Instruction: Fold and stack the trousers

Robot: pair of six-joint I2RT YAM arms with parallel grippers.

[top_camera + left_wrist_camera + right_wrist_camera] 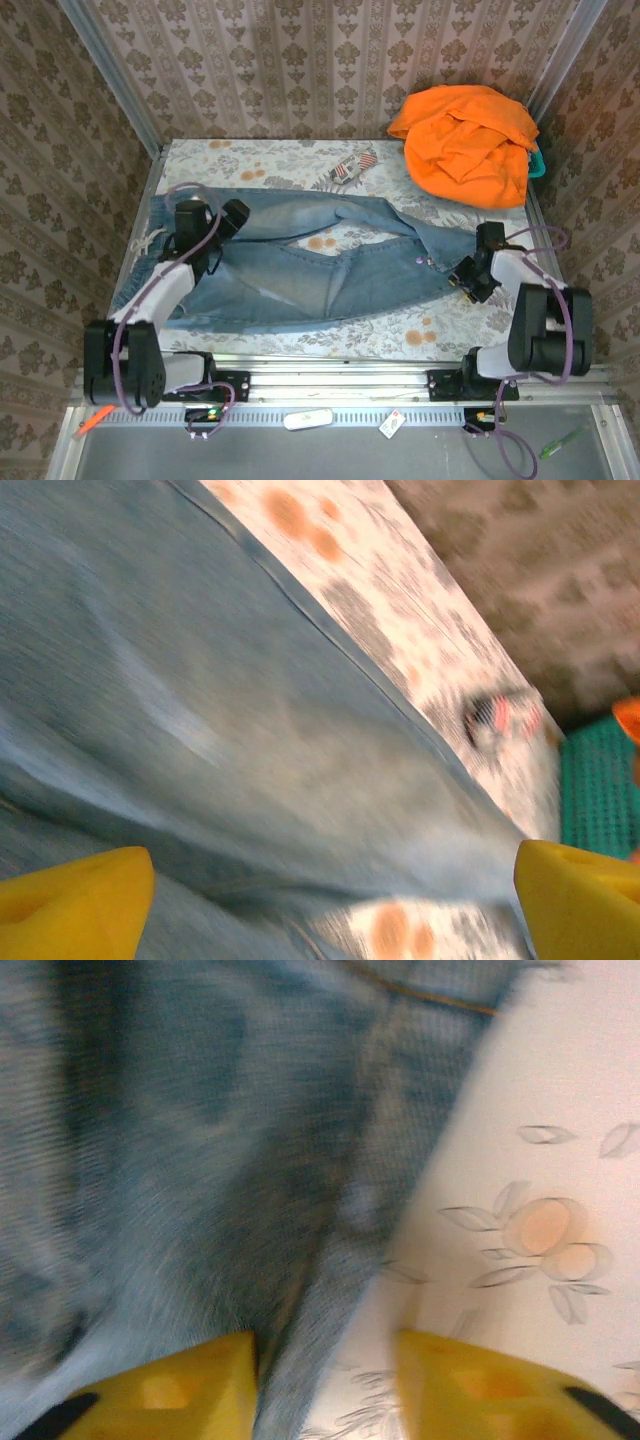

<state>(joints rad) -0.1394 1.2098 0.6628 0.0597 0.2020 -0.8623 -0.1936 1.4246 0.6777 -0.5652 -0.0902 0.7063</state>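
The trousers, faded light blue denim, lie spread flat across the table from left to right, their two legs parting around a gap in the middle. My left gripper hovers well above their upper left part. In the left wrist view its yellow fingertips stand wide apart, left gripper open over blurred denim. My right gripper is at the trousers' right end. It is open there, right gripper straddling the edge of the denim, which runs beside the left finger.
A crumpled orange garment sits at the back right, partly on a teal basket. A small striped item lies behind the trousers. The floral table cover ends at patterned walls on three sides and a metal rail in front.
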